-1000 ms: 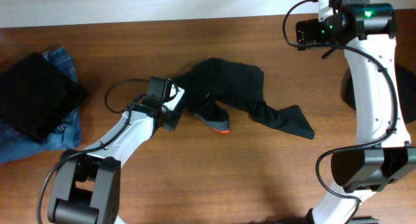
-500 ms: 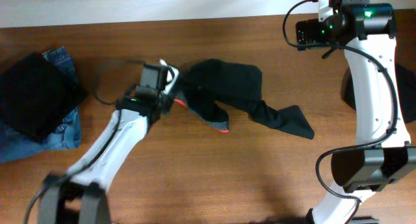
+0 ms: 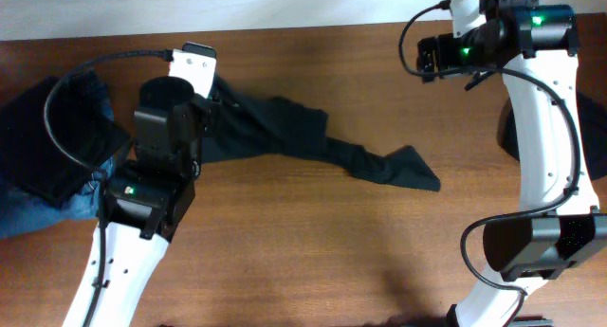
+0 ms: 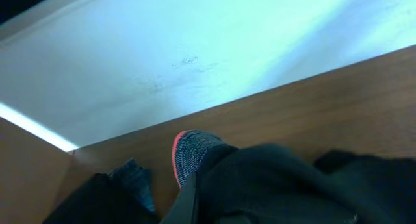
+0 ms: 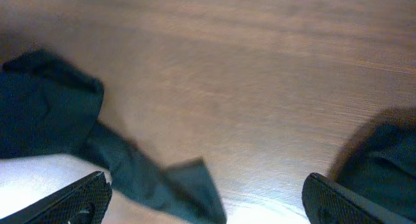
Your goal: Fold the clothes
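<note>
Trousers (image 3: 285, 137): left wrist view alone shows the left gripper (image 4: 195, 201) clamped on their waistband (image 4: 192, 152); right gripper (image 5: 207, 188) spread apart.

**Colleague:** What else lies in your views?

**Operator:** From overhead I see a brown wooden table (image 3: 313, 261) with a white strip (image 3: 190, 5) running along its far edge. At the left end lies a pair of blue denim jeans (image 3: 33, 213), crumpled, with a black folded cloth (image 3: 33, 142) resting on top of them.

**Colleague:** Anything at the right?

**Operator:** A dark object (image 3: 509, 128) near the right edge, partly hidden; I cannot tell what it is. Just beyond it I catch only the brown table (image 3: 596, 128) at the frame's border. My right wrist view shows a dark shape (image 5: 383, 159) at its right side too, too blurred to name.
</note>
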